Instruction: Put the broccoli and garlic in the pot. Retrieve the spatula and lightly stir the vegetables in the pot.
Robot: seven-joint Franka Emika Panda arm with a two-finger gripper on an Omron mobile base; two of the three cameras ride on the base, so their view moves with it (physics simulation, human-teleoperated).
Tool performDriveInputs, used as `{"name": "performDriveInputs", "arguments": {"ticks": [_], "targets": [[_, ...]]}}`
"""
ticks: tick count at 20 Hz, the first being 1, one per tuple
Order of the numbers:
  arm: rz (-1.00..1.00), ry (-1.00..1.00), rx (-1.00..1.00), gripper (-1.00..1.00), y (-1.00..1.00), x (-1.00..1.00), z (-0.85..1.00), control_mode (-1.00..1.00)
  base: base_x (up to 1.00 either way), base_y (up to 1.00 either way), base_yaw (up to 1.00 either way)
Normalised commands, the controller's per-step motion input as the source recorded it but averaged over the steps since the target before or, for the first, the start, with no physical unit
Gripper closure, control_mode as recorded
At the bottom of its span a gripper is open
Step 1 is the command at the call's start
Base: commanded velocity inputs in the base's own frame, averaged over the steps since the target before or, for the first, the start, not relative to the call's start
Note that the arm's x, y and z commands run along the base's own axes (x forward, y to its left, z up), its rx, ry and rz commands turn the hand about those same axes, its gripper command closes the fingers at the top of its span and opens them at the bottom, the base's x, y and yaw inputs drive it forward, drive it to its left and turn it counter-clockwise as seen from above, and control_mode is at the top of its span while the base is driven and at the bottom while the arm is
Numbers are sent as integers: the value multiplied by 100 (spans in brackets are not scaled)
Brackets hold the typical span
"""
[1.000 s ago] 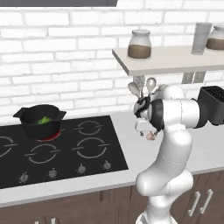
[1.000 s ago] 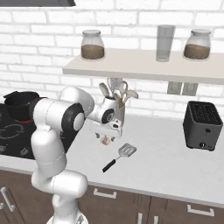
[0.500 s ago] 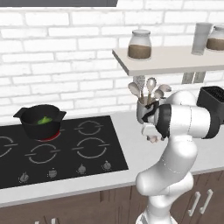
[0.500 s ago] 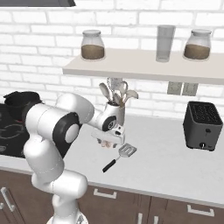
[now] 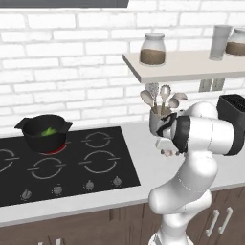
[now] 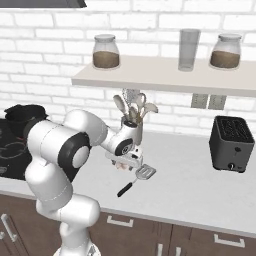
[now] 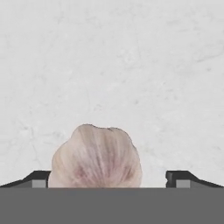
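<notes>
The garlic (image 7: 96, 157), a pale beige-pink bulb, lies on the light counter directly under my hand. My gripper (image 7: 110, 180) is open, with one dark fingertip (image 7: 40, 178) on each side of the bulb and apart from it. From the right base view the gripper (image 6: 127, 161) hangs low over the garlic (image 6: 120, 165), just in front of the utensil cup. The spatula (image 6: 138, 178) lies flat on the counter right beside it, slotted head toward the wall. The black pot (image 5: 44, 134) stands on the hob's back left burner with the green broccoli (image 5: 48, 131) inside.
A grey utensil cup (image 5: 160, 120) holding several spoons stands against the wall behind my hand. A black toaster (image 6: 234, 145) sits at the far right of the counter. The shelf (image 6: 165, 80) with jars and a glass overhangs the counter. The hob (image 5: 72, 167) lies to the left.
My arm has lowered a little toward the counter in front of the utensil cup. The fingers have stayed open.
</notes>
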Motion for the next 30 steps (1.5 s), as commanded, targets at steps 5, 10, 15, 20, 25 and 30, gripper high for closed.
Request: {"name": "performDriveInputs", "arguments": {"ticks": [5,10,15,20,25,30], "targets": [[0,0,2,100,-1,-5,-26,-100,0,0,0],[0,-3,0,100,4,-23,0,-100,0,0,0],[0,-27,0,100,4,-97,14,-100,0,0,0],[0,-21,0,100,16,-100,72,-100,0,0,0],[5,-5,0,100,24,-84,100,-100,0,0,0],[8,0,0,100,40,-96,100,-100,0,0,0]]}}
